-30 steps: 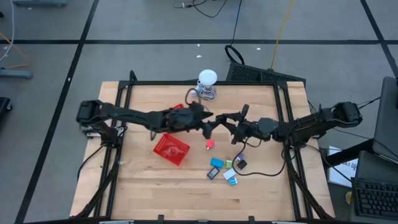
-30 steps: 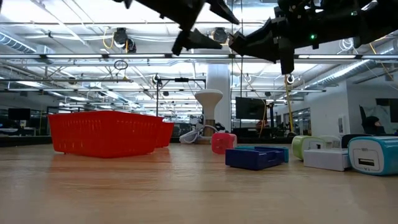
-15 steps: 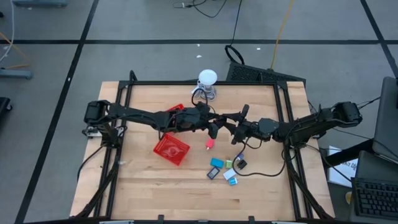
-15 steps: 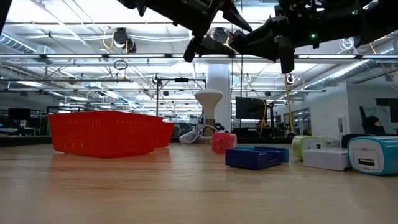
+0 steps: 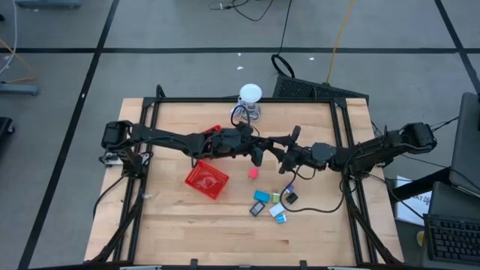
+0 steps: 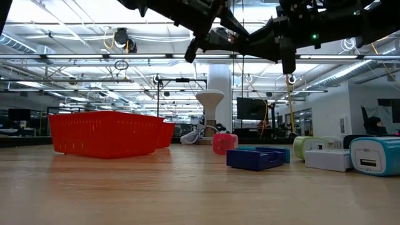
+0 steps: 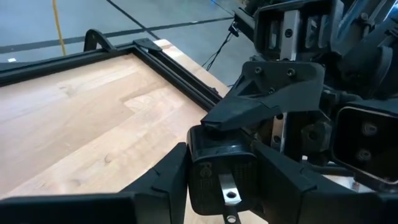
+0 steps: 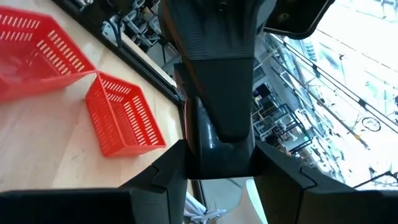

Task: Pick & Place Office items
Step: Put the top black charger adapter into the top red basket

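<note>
Above the middle of the wooden surface, both arms are meeting. The left claw and right claw are both gripping one black charger block between them. The remaining office items are lying clustered nearer the right arm, a pink piece just apart.

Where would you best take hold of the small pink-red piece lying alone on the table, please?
Probably grip the pink-red piece across two opposite sides, coming straight down from above: it is a small block sitting on the table, with bare wood all round it.
</note>
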Controlling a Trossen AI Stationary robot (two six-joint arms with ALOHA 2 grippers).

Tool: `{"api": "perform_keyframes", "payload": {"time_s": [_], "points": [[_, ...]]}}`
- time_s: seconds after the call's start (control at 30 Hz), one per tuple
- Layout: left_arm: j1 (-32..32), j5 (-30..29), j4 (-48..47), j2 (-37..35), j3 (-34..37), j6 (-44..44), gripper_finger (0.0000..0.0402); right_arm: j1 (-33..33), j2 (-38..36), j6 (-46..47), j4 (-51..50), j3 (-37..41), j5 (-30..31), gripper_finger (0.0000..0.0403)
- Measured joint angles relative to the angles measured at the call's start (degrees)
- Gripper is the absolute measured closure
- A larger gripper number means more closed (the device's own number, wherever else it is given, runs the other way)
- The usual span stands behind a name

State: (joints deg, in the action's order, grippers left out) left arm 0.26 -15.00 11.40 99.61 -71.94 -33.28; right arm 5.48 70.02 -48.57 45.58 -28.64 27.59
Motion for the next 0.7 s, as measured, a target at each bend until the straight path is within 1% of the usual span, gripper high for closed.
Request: {"api": "perform_keyframes", "payload": {"time_s": [0.07,0.1,0.2,0.23,0.3,0.37,0.47,0.53,0.6,0.7], "points": [[0.29,0.70,-1.31,-1.17,0.00,1.07,0.0254,-0.02,0.00,2.53,0.34,-0.24,-0.76,0.0256],[0.49,0.92,-2.44,-2.15,0.00,2.33,0.0254,0.00,0.00,4.79,0.57,-0.31,-1.04,0.0241],[0.91,-1.03,-8.37,-6.33,0.06,6.27,0.0254,-0.06,-0.04,12.73,1.30,0.12,-0.29,0.0175],[1.00,-2.76,-10.63,-7.83,-0.12,7.53,0.0254,-0.22,-0.01,15.20,1.80,0.04,-0.41,0.0155],[1.06,-7.48,-18.06,-10.97,-0.07,9.19,0.0254,-0.42,-0.84,19.39,2.73,0.04,-0.39,0.0125],[0.56,-12.85,-24.81,-13.74,-0.02,9.01,0.0254,-0.61,-1.88,22.54,2.68,-0.07,-0.57,0.0107],[0.03,-19.57,-36.82,-18.10,0.00,6.80,0.0254,-0.61,-3.30,26.71,0.91,-0.04,-0.62,0.0098],[0.50,-21.75,-45.47,-20.16,0.13,3.29,0.0254,-0.61,-4.33,28.36,0.32,0.00,-0.90,0.0100],[1.36,-21.70,-54.01,-21.28,0.54,-0.83,0.0254,-0.63,-5.42,29.93,-1.56,-0.05,-2.27,0.0105],[3.44,-19.81,-63.66,-21.86,1.25,-6.05,0.0254,-0.80,-5.95,31.93,-1.59,0.00,-4.73,0.0115]]}}
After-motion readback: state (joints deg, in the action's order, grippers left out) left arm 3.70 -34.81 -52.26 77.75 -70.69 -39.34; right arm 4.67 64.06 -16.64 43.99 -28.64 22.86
